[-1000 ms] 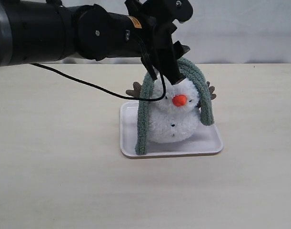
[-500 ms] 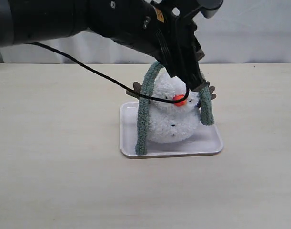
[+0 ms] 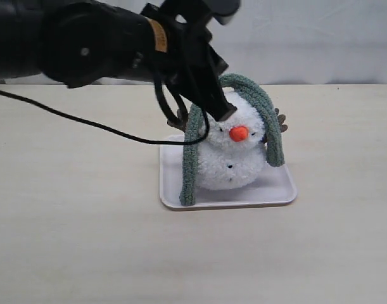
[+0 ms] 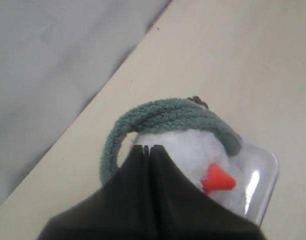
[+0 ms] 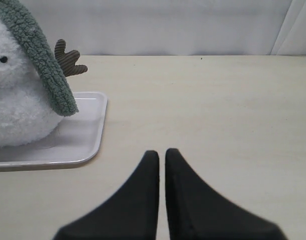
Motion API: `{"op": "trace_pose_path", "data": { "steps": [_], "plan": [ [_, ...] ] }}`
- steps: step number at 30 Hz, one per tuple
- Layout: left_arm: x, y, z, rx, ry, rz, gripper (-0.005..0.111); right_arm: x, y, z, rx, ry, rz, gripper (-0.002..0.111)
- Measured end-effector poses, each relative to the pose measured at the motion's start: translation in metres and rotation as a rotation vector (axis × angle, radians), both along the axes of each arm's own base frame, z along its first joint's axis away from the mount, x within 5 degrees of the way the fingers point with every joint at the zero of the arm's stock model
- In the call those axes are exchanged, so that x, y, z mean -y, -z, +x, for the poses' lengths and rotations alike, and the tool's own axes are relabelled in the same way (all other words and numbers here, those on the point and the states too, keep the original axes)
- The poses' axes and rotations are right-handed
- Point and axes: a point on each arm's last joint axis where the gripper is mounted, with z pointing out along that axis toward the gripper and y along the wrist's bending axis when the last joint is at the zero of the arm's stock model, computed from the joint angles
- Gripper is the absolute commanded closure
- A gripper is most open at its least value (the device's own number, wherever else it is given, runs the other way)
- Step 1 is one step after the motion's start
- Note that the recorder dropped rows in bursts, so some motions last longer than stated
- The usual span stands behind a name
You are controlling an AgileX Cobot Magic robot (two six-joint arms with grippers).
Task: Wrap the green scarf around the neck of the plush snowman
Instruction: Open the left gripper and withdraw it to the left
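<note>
Diagonally down, left end effector point(image 3: 222, 113) pressed closed, tips by plush snowman point(image 3: 232, 161).

the snowman point(image 3: 234, 161) sits in the tray point(image 3: 279, 188) on the tabletop point(image 3: 85, 240). the scarf point(image 3: 256, 95) lies over its head, with the left end hanging down to the tray and the right end beside its body. my left fingers point(image 4: 135, 175) are by the head's upper left. my right fingers point(image 5: 150, 175) are apart from the tray.

White tray point(image 3: 279, 187) sits on a beige table point(image 3: 85, 244).
</note>
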Motion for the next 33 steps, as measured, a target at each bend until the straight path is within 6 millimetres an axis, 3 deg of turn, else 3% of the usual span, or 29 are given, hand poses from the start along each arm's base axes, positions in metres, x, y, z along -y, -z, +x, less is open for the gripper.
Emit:
{"op": "trace_pose_path", "data": {
  "steps": [4, 8, 18, 27, 33],
  "plan": [
    [-0.032, -0.008, 0.003, 0.03, -0.107, -0.182, 0.107, 0.0, 0.0, 0.0, 0.0, 0.0, 0.0, 0.104],
    [-0.057, 0.0, 0.0, 0.059, -0.163, -0.299, 0.107, 0.0, 0.0, 0.0, 0.0, -0.001, -0.002, 0.104],
    [-0.069, 0.032, -0.019, 0.14, -0.122, -0.414, 0.107, 0.001, -0.002, 0.001, 0.026, -0.002, -0.073, 0.104],
    [-0.074, 0.04, -0.019, 0.151, -0.118, -0.367, 0.107, -0.004, -0.052, -0.001, 0.578, -0.041, -0.075, 0.104],
    [-0.099, 0.053, 0.002, 0.103, -0.232, -0.317, 0.107, -0.007, -0.085, -0.02, 1.005, -0.107, 0.128, 0.104]
  ]
}}
